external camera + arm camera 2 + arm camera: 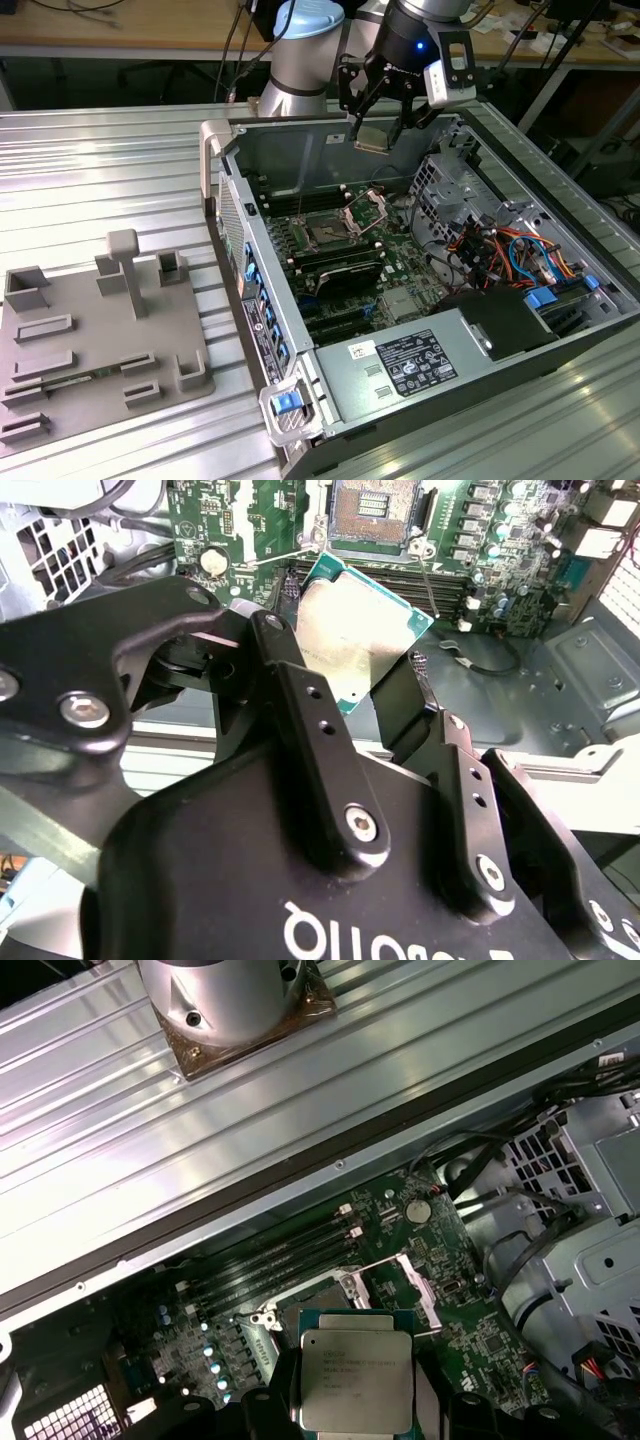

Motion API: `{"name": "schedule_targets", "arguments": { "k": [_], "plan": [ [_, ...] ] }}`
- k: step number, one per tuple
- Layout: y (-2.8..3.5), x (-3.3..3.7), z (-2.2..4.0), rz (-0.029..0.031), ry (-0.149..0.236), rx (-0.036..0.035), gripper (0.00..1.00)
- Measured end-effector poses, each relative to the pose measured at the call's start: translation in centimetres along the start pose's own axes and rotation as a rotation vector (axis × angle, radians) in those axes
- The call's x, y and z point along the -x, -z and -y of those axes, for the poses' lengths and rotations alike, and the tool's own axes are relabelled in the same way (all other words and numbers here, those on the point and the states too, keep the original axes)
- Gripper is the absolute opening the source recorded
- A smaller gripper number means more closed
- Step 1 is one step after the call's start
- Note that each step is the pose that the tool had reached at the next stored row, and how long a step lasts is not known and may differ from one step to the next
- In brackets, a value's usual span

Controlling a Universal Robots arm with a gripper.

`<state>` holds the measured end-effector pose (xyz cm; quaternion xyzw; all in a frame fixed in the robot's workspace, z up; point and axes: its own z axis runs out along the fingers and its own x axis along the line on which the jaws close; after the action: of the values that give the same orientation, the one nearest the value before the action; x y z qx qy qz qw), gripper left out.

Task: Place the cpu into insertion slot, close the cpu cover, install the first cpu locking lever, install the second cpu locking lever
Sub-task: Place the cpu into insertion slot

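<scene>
Gripper: black two-finger gripper (347,652) clamped on chip's edges
Cpu: thin square silver-grey chip (355,1380), held above grey computer case (330,152)
Slot: dark square socket (327,232) bare, silver frame cover (366,208) raised

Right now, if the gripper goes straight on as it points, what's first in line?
Probably the open insertion slot, cpu cover raised beside it; the cpu in the gripper touches first. Depth unclear.
</scene>
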<state>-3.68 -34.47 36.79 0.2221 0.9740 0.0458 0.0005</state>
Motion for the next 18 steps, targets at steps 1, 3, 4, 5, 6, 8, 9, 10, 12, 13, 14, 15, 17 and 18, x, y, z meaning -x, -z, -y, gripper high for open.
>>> {"name": "schedule_targets", "arguments": {
  "k": [1,3,4,5,6,8,9,10,12,13,14,15,17,18],
  "plan": [
    [0.00,0.00,0.00,0.0001,0.000,0.0000,0.55],
    [0.00,0.00,0.00,0.0001,0.000,0.0000,0.55],
    [0.00,0.00,0.00,0.0000,0.000,0.0000,0.55],
    [0.00,0.00,0.00,0.0000,0.000,0.0000,0.55],
    [0.00,0.00,0.00,0.0000,0.000,0.0000,0.55],
    [0.00,0.00,0.00,0.0001,0.000,0.0000,0.55],
    [0.00,0.00,0.00,0.0001,0.000,0.0000,0.55],
    [0.00,0.00,0.00,0.0000,0.000,0.0000,0.55],
    [0.00,0.00,0.00,0.0000,0.000,0.0000,0.55],
    [0.00,0.00,0.00,0.0001,-0.001,0.0000,0.55],
    [0.00,0.00,0.00,0.0002,-0.002,0.0000,0.55],
    [0.00,0.00,0.00,0.0004,-0.004,0.0001,0.55],
    [0.00,0.00,0.00,0.0008,-0.009,0.0001,0.55],
    [0.00,0.00,0.00,0.0011,-0.013,0.0002,0.55]
  ]
}}
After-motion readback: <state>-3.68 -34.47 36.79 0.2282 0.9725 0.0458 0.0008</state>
